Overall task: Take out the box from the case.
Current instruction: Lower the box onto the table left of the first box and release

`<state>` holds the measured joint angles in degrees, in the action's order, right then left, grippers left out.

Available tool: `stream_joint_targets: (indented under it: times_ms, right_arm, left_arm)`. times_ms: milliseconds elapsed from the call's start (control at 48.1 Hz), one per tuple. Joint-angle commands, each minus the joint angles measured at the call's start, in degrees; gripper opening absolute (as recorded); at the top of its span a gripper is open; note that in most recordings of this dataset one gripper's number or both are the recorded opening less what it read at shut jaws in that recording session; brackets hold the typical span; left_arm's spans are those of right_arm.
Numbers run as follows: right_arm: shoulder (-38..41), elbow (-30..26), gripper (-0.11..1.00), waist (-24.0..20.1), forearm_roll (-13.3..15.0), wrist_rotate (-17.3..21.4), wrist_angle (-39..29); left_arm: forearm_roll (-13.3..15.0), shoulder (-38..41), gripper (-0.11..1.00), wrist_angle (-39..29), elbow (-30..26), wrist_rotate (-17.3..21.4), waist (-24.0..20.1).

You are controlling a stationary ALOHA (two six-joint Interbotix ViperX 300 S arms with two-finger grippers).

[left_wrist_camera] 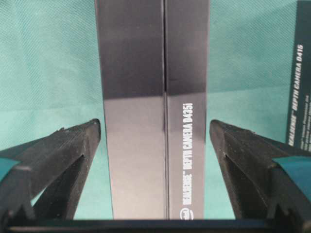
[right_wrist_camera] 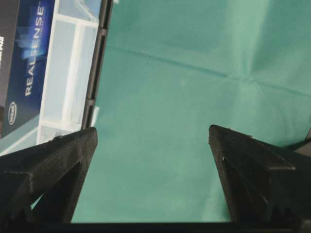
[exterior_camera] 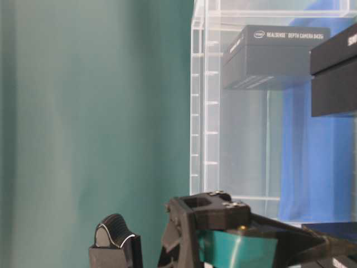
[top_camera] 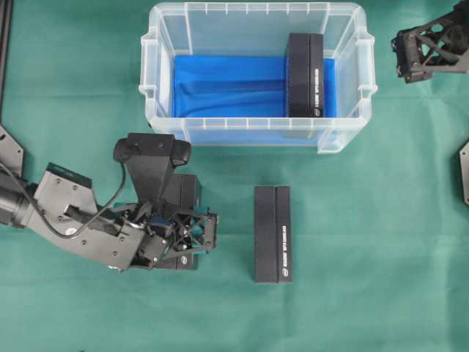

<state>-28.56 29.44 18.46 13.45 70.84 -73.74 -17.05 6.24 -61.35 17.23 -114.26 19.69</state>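
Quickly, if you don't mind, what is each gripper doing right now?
Left gripper: open, fingers either side of a box, not touching it.
Right gripper: open, empty.

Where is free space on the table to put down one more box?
The green cloth is bare right of the box lying in the middle, below the case. It is crowded on the left, where the left gripper stands open around another box.

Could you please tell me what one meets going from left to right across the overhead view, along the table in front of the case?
Left gripper standing open over a black box → second black box lying alone on the green cloth.
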Motion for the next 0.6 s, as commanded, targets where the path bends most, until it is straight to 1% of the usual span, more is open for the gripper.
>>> stream_joint_targets:
  times_ms: [0, 270, 416, 582]
  right_arm:
    - [-0.5, -0.6, 0.94, -0.1, 0.2, 0.0, 0.0]
    - [-0.5, -0.6, 0.94, -0.1, 0.2, 0.0, 0.0]
    - [-0.5, -0.7, 0.94, -0.1, 0.1, 0.0, 0.0]
    - [-0.5, -0.6, 0.94, -0.1, 0.1, 0.1, 0.0]
  left_arm:
    - [0.0, -2.1, 0.98, -0.1, -0.5, 0.0, -0.3]
    - [0.0, -3.3, 0.98, -0.2, -1.1, 0.2, -0.3]
    - [0.0, -5.1, 0.98, -0.4, -3.2, 0.2, -0.3]
    - [0.0, -7.0, 0.98, -2.9, -6.1, 0.4, -0.3]
